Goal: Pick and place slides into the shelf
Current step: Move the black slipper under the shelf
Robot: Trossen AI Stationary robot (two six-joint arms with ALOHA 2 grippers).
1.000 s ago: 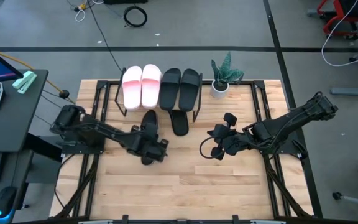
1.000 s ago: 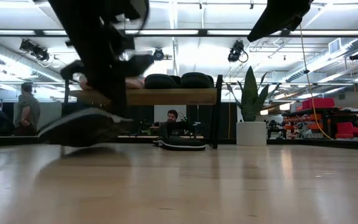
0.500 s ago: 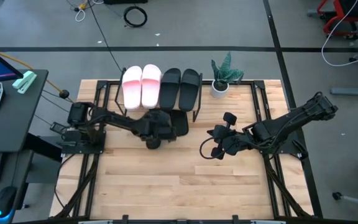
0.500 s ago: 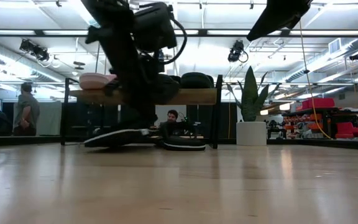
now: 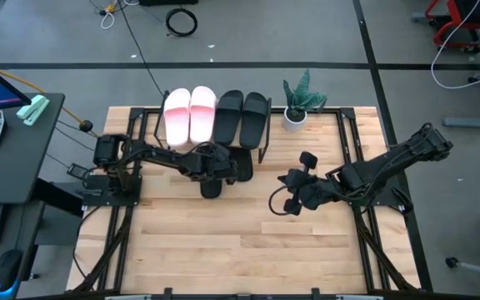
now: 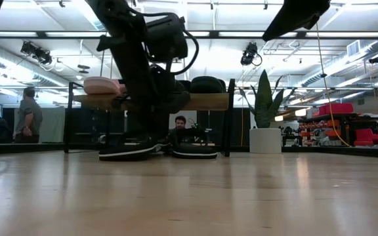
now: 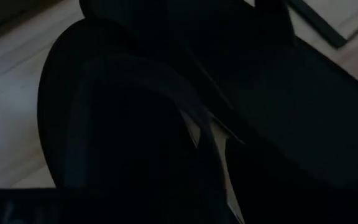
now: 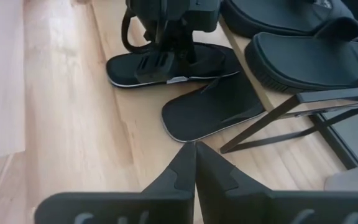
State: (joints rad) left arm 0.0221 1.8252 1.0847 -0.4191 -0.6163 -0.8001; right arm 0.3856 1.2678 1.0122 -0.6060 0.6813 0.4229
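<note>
Two pink slides [image 5: 188,115] and two black slides [image 5: 242,118] rest sole-down on the shelf [image 6: 202,101]. One black flip-flop [image 8: 213,112] lies flat on the table, partly under the shelf's front. Beside it a second black flip-flop [image 8: 123,70] lies flat, sole down. My left gripper [image 8: 161,61] stands right over this flip-flop's strap, fingers apart and pointing down. My right gripper [image 8: 194,163] is shut and holds nothing; it hovers near the table's middle right [image 5: 283,190], pointing at the shelf. My left gripper's open fingers [image 8: 146,67] stand at the flip-flop's thong strap [image 8: 178,78], coming from above. The gripper body hides the fingertips, so whether they touch the strap cannot be told. The flip-flop lies flat on the table [image 6: 128,151].
A potted plant [image 5: 298,102] stands at the shelf's right end. The shelf's black legs [image 8: 278,134] stand just beyond the flip-flops. Bare wooden tabletop [image 5: 240,250] stretches toward the near edge. People show in the room behind the table.
My left gripper has carried the flip-flop from mid-table toward the far edge and the shelf, and down. The flip-flop, lifted and tilted a second ago, now lies flat on the table beside the other flip-flop.
</note>
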